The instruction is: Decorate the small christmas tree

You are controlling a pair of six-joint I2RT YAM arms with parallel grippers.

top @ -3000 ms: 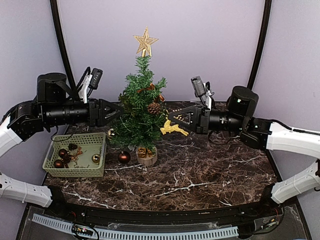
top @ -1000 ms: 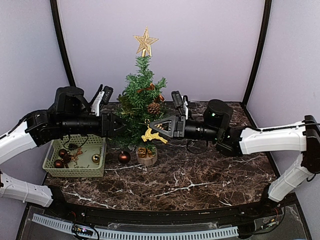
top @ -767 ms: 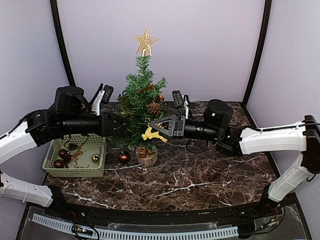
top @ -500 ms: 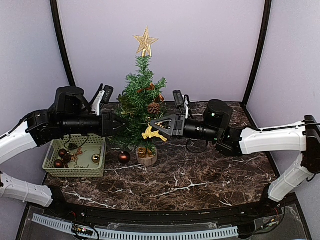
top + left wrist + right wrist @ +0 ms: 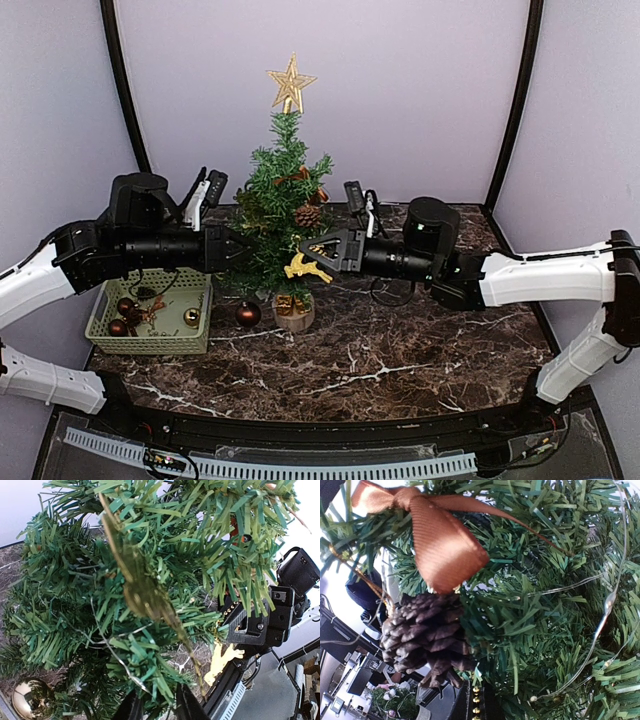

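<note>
The small christmas tree (image 5: 280, 205) stands at the table's back centre on a wooden stump, with a gold star (image 5: 290, 82), a pine cone (image 5: 307, 215) and a brown bow. My left gripper (image 5: 240, 250) is pushed into its left side; in the left wrist view (image 5: 159, 707) the fingers sit close together with green needles between them. My right gripper (image 5: 318, 250) is at the tree's right side, shut on the beaded cord (image 5: 476, 705) of a gold reindeer ornament (image 5: 303, 268), which hangs against the lower branches and also shows in the left wrist view (image 5: 225, 660).
A green basket (image 5: 200, 310) at the left holds brown and gold balls and twigs. A dark red ball (image 5: 247, 314) lies on the marble table (image 5: 400, 350) beside the stump. A small gift (image 5: 290, 303) sits at the tree's foot. A wire light string (image 5: 600, 625) runs through the branches.
Both arms have closed in on the tree since three seconds ago. The right gripper has carried the reindeer left to the branches and lowered it slightly.
</note>
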